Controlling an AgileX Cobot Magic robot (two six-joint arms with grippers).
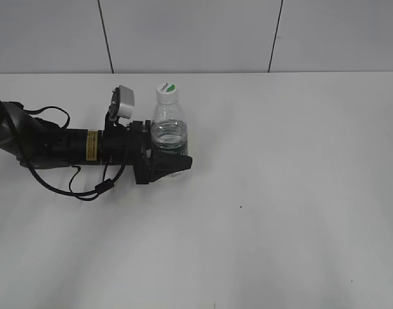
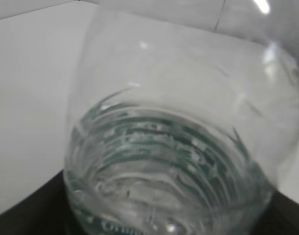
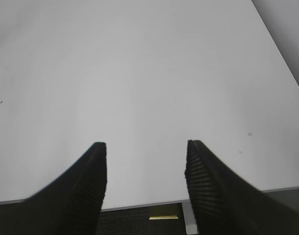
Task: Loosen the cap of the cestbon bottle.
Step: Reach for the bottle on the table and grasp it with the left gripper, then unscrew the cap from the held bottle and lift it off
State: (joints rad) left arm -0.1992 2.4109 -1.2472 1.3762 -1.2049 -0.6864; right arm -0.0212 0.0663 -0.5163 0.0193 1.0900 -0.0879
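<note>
A small clear plastic water bottle with a dark green label band (image 1: pixel 168 132) stands upright, upper centre-left of the frame. Its round white screw cap with a green patch (image 1: pixel 166 89) sits on top.

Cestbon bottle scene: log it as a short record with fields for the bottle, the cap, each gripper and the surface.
bottle: cestbon bottle upright on the table, some water visible inside
cap: white cap with green patch, still on the neck, nothing touching it
left gripper: left gripper closing on the bottle's lower body at the green label band
right gripper: right gripper open, empty, over bare table, not seen in the exterior view
surface: white table
</note>
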